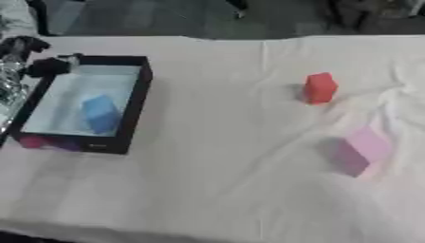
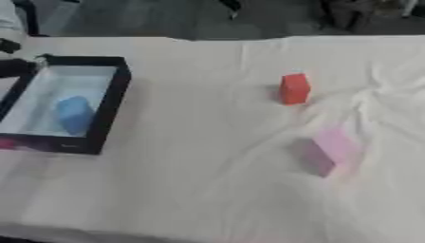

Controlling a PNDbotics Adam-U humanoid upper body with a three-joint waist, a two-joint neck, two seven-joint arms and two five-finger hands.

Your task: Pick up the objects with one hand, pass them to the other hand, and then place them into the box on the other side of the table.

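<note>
On the cloth-covered table (image 1: 216, 190), the black box (image 1: 133, 118) holds a blue block (image 1: 99, 113); left hand's (image 1: 25, 47) fingers unclear.

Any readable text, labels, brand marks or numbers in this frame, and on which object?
None can be read. The blue block inside the black box, the red block and the pink block show plain faces. The box's front wall carries a pink-purple patch, too blurred to tell whether it is print.

The left hand (image 1: 29, 57), at 10 o'clock beside the box (image 1: 133, 109), is cut off by the frame edge and blurred; finger state is indeterminate. Small magenta shape (image 1: 32, 141) at the box's near corner is unidentifiable.
</note>
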